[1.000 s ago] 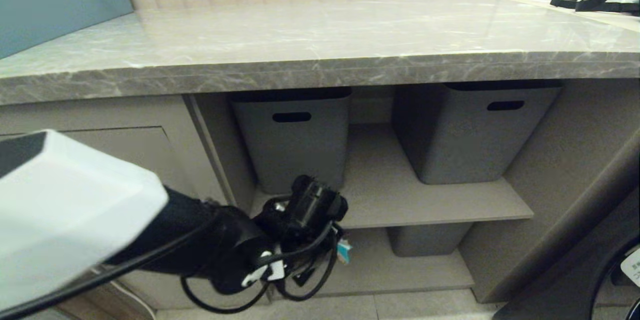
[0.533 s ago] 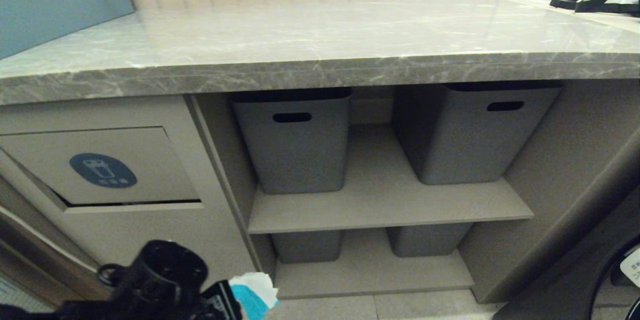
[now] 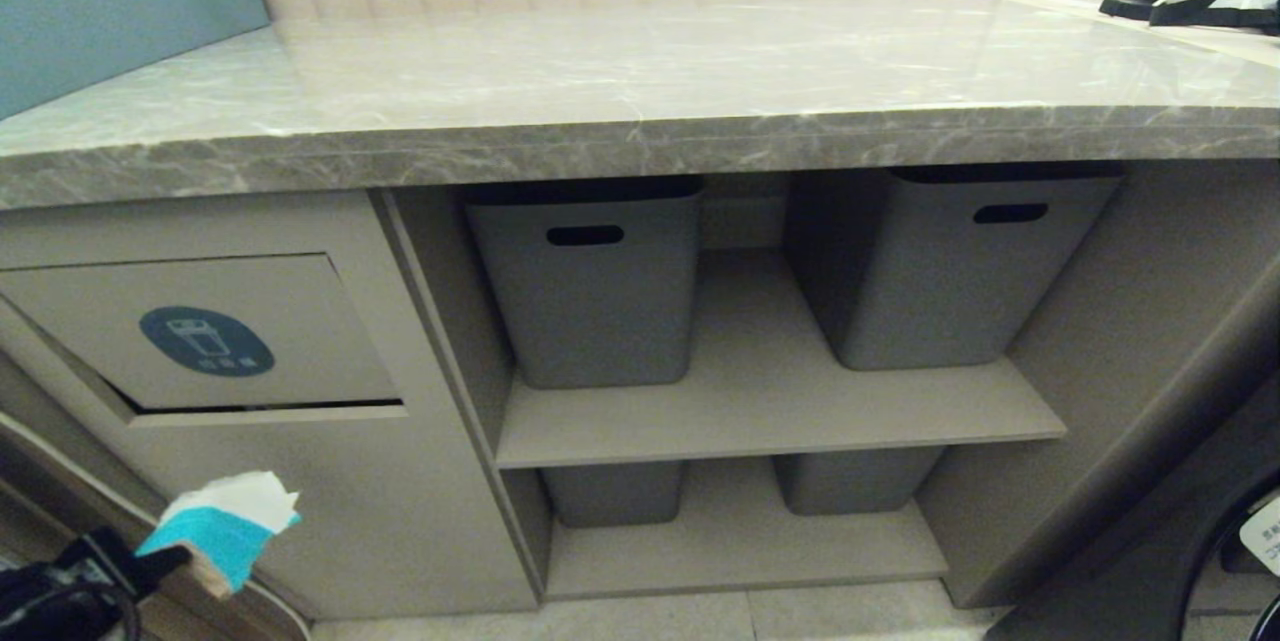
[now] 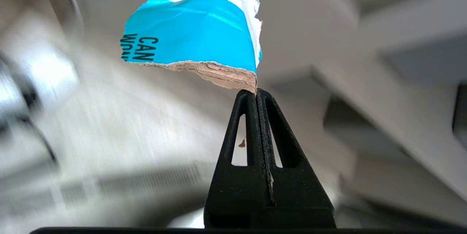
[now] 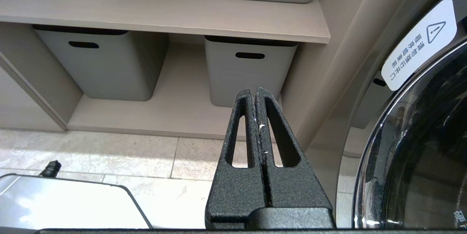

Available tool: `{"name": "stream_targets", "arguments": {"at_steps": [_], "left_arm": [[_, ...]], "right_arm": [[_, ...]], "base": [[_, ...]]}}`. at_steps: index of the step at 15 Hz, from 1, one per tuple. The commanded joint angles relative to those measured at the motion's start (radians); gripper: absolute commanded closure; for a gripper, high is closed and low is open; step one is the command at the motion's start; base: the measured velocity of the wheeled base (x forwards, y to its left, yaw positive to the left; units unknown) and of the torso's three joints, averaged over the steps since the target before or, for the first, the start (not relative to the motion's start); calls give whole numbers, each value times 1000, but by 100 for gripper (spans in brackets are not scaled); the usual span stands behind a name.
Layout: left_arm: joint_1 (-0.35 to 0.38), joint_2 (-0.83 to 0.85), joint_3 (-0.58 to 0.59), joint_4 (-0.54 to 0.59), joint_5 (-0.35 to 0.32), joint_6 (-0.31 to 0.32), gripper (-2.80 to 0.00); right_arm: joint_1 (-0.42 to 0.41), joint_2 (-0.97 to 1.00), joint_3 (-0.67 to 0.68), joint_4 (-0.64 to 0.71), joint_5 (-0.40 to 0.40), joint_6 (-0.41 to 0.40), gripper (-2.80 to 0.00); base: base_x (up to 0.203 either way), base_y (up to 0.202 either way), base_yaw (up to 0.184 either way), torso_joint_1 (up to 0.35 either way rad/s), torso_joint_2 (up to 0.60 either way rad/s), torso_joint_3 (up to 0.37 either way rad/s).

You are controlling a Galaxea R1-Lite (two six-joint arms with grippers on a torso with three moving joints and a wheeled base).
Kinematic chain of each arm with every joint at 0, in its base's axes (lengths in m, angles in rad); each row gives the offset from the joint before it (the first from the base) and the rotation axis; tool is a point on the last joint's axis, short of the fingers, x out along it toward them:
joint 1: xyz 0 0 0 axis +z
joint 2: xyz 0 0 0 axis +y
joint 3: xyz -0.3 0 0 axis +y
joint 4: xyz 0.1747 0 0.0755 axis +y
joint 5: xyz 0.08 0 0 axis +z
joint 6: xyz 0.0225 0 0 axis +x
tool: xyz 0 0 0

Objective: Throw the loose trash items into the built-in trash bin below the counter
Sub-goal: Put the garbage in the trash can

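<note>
The left gripper (image 4: 256,93), at seven o'clock below the trash flap (image 3: 200,336), pinched the cyan scrap (image 4: 193,37) by its torn corner; dropping it remained. The right gripper (image 5: 254,93) hung pressed together.

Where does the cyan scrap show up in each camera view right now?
Head view: the scrap sits low on the left, below the bin flap, held by the left pincer.
Left wrist view: upper centre-left, pinched at its torn corner.
Right wrist view: not in it.
Shared landmark: the grey tubs on the shelves.
</note>
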Motion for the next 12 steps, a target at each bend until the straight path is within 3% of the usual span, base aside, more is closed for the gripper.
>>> {"name": "stream_targets", "arguments": {"at_steps": [1,3,4,7,9,12], "left_arm": [[232,-9,51,-127,-237,145,0],[392,56,145,-433,-425,261,0],[411,112,180,-553,-463,279,0],[404,279,214,-858,-505,206,0],[372,365,217,-939,-511,64,0],[309,432,185,-953,-510,-271,0]], "right_arm": [[0,-1,0,1,1,-1,0],[0,-1,0,1,1,-1,0],[0,-1,0,1,1,-1,0],[0,-1,0,1,1,-1,0],[0,-1,0,-1,1,-1,0],[0,-1,0,1,1,-1,0]], "base": [[0,0,0,0,0,0],[0,0,0,0,0,0],[0,0,0,0,0,0],[0,0,0,0,0,0],[0,0,0,0,0,0],[0,0,0,0,0,0]]}}
